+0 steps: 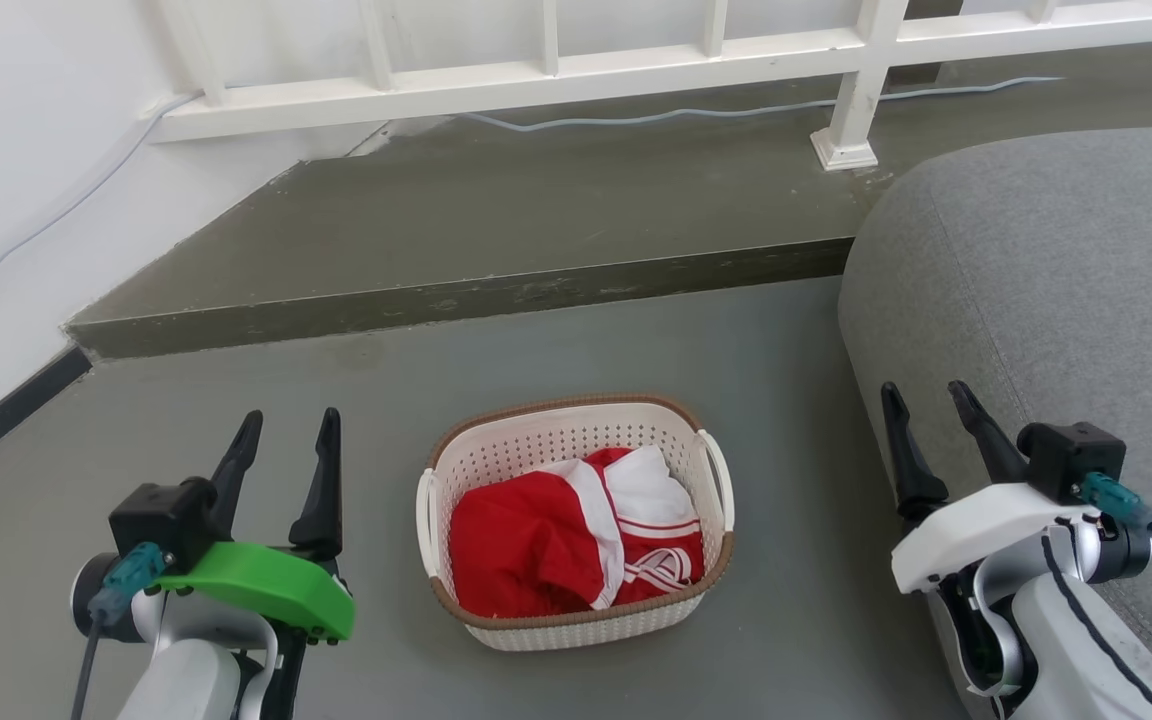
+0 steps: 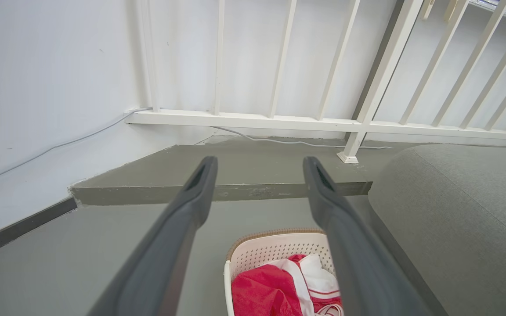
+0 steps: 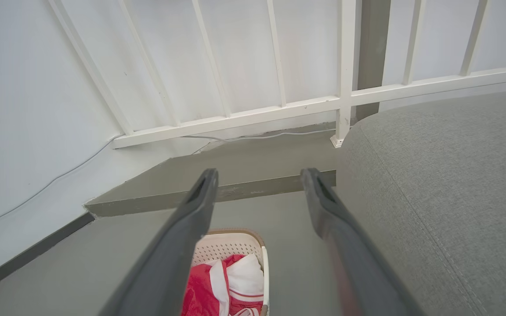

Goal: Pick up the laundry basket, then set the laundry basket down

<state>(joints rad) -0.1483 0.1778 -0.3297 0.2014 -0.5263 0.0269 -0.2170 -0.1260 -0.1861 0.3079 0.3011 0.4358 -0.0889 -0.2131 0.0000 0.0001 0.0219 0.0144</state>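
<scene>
Grey floor (image 1: 236, 420) fills the near part of the room, and a low darker step (image 1: 496, 230) runs across behind it. On the step stands a white railing (image 1: 536, 85) with thin bars, and a pale cable (image 1: 636, 118) lies along its foot. At the left is a white wall (image 1: 16, 150) with a black strip (image 1: 6, 410) at the bottom. A big grey sofa (image 1: 1036, 280) bulges in from the right and sits just behind the right gripper (image 1: 924, 388). The left gripper (image 1: 293, 415), with its green cover, hangs over the bare floor. Both grippers have their two dark fingers spread apart with nothing between them, and neither one touches anything. The laundry basket (image 1: 556, 440) sits on the floor between the two grippers, apart from both and near the sofa. Nothing stands between the grippers and it. In the left wrist view one dark finger hides the right side of the laundry basket, and the bottom edge cuts off its near half. In the right wrist view a finger hides its left side in the same way. The laundry basket is small and cream-white, with rounded corners, many little holes and a brown woven-look rim. It has a white loop handle (image 1: 721, 470) on each short side. Red and white clothes (image 1: 536, 545) lie bunched up inside it, so its bottom is hidden.
</scene>
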